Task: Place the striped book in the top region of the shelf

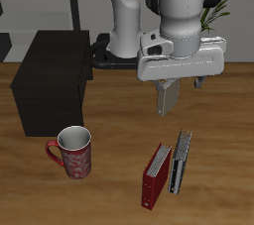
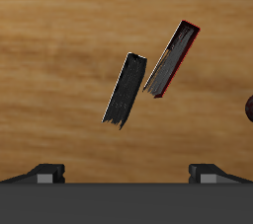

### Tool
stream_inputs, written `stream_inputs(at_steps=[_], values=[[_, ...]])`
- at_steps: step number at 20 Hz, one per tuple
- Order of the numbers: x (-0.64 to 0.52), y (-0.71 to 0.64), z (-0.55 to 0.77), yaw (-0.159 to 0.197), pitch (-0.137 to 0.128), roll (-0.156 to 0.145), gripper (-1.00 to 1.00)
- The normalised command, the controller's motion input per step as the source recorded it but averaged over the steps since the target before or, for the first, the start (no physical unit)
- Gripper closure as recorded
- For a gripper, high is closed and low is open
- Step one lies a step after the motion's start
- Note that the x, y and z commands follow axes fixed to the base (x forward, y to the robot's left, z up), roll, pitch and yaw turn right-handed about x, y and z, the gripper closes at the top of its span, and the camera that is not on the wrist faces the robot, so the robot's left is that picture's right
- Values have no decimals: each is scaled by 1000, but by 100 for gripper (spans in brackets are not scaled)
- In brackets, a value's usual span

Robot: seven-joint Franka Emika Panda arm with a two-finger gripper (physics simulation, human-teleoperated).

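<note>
The gripper (image 1: 169, 110) hangs open and empty above the bench (image 1: 119, 184); the striped book (image 1: 181, 161) stands just below it; descend squarely, straddling its spine, clear of the red book (image 1: 156, 176) beside.

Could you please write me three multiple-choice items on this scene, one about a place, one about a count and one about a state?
1. Where does the thin black-and-white striped book stand?
A. On the wooden table, beside the dark red book
B. On top of the large matte black shelf
C. Inside the red patterned mug

2. How many books are on the table?
A. One
B. Three
C. Four

3. What is the robot's two-finger gripper doing?
A. Clamping the mug
B. Hanging above the books, holding nothing
C. Pressing on the shelf

Answers:
1 A: these two books stand side by side on the wood.
2 B: the exterior view shows three.
3 B: nothing sits between its fingers.
</note>
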Motion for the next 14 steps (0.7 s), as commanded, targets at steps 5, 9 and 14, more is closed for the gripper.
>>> stream_inputs(at_steps=[5, 9, 14], values=[[305, -10, -189, -31, -3, -41, -100], [137, 33, -149, -4, -6, -27, -100], [144, 74, -219, -34, 25, -48, -100]])
